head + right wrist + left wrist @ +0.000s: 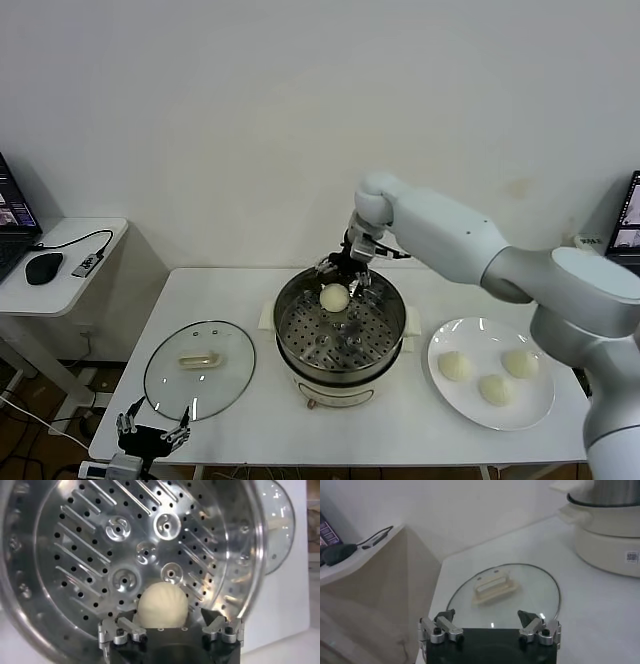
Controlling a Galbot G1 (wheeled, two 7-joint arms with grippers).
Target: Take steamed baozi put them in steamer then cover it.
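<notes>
Bright, even light; steamer [150, 545] glare.

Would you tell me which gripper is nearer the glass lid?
Left: the left gripper sits just off the lid's near edge; the right gripper is over the steamer.

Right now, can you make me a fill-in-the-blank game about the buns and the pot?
1. The white plate holds ____ baozi.
2. One baozi lies in the steamer, and the right gripper above it has its fingers ____.
3. The glass lid lies flat on the ____, on the left side of the steamer.
4. The left gripper, open, waits near the table's front edge, closest to the ____.

Missing words: three; open; table; lid
</notes>
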